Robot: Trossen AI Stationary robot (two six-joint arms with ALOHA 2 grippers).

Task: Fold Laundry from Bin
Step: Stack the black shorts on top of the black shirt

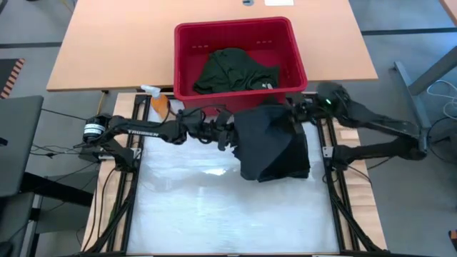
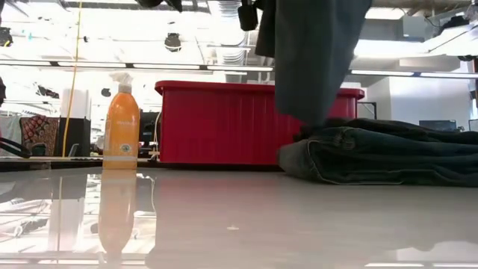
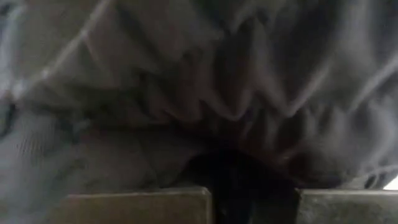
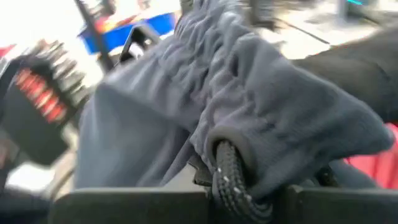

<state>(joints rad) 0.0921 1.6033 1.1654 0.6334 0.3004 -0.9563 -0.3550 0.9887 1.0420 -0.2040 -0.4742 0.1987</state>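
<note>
A dark grey-black garment (image 1: 271, 139) hangs above the table's far middle, stretched between my two grippers. My left gripper (image 1: 232, 134) is shut on its left side and my right gripper (image 1: 294, 113) on its right side, close to the bin. The red bin (image 1: 187, 43) stands at the far edge with a dark green garment (image 1: 232, 70) lying in it. In the low view the hanging garment (image 2: 314, 60) drops from above, and its lower end comes down to a folded dark pile (image 2: 381, 153) on the table; I cannot tell whether they touch. My left gripper holds a bunched, wrinkled fold of the garment (image 3: 249, 155) between its two fingers (image 3: 137, 205), coming level from the table's left. The cloth fills the wrist view, and which edge it is cannot be told. The garment hangs below the hold. My right gripper pinches a gathered hem with a dark speckled cord (image 4: 227, 174) in it between its fingers (image 4: 124, 205). It comes roughly level from the table's right. The cloth bulges over the fingers in several layers and hangs down from there.
An orange spray bottle (image 2: 122, 123) stands at the far left of the white work surface, beside the bin (image 2: 224, 123). The near half of the glossy white surface (image 1: 228, 214) lies in front of the hanging garment. Black frame rails (image 1: 335, 193) run along both sides.
</note>
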